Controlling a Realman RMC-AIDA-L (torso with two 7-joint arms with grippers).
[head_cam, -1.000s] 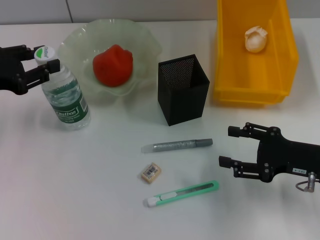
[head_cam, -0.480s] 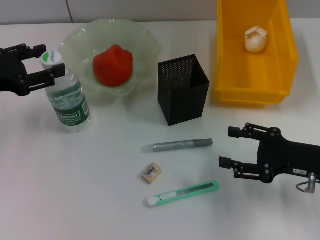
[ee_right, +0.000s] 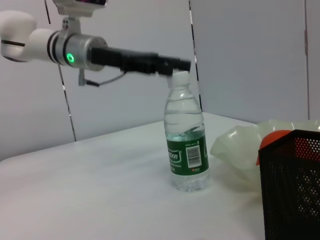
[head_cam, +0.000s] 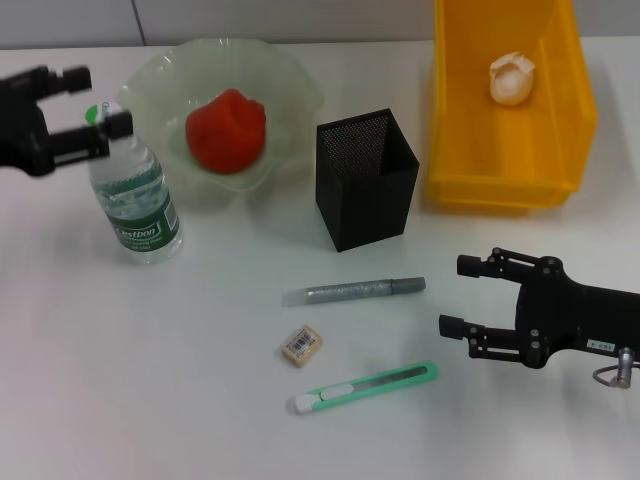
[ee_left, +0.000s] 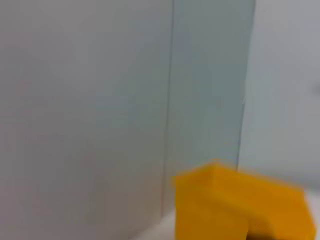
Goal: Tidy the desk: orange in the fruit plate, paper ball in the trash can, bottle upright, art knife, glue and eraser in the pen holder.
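the table point(head_cam: 200, 400) carries everything. on its far right corner the yellow trash can point(head_cam: 560, 150) already holds the paper ball point(head_cam: 512, 78), and at the far left the fruit plate point(head_cam: 290, 85) holds the orange point(head_cam: 226, 130), so those two jobs look done. the black pen holder point(head_cam: 366, 180) stands in the middle, with nothing seen inside it.

what has just changed is at the bottle point(head_cam: 132, 195): a second ago it leaned, its cap pinched in the left tool point(head_cam: 88, 100); now it stands upright on its own beside the plate, and the tool has parted its fingers and lifted just clear of the cap, as the right wrist view shows. that step reads as finished.

the right tool point(head_cam: 472, 296) sits open near the front right of the table, unmoved across the frames. the glue point(head_cam: 355, 291), the art knife point(head_cam: 365, 387) and the eraser point(head_cam: 301, 344) lie flat in front of the holder, untouched; these three are what remains.
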